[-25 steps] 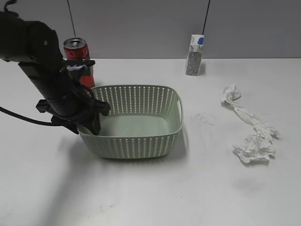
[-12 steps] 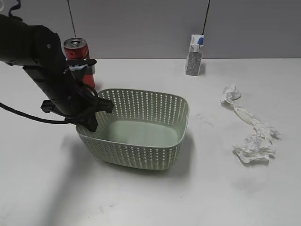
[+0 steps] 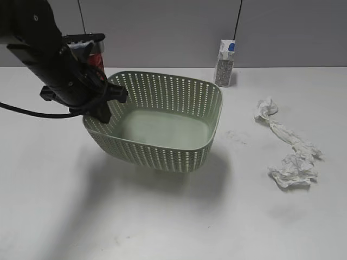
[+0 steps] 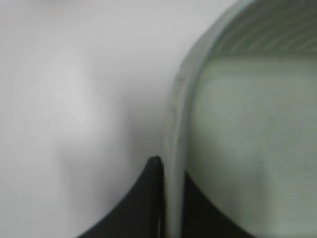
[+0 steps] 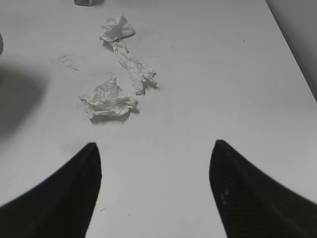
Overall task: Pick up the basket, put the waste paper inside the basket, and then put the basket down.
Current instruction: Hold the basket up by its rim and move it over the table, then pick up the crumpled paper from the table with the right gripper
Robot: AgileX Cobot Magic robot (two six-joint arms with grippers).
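In the exterior view the left tool [image 3: 103,105] covers the left rim of the basket [image 3: 162,124], so its fingertips and the near handle cannot be made out. The red can [image 3: 96,59] behind the arm shows only as a sliver. The carton [image 3: 225,63] is too small for its print to be read. The left arm runs off the top-left edge.

The left wrist view is heavily blurred: the basket [image 4: 237,124] wall slots smear into stripes, and 2 dark fingers show, one on each side of the rim, cut by the bottom edge.

In the right wrist view the 2 fingers of the right tool [image 5: 153,148] are cropped at the bottom edge, and the carton [image 5: 84,2] is cut by the top edge.
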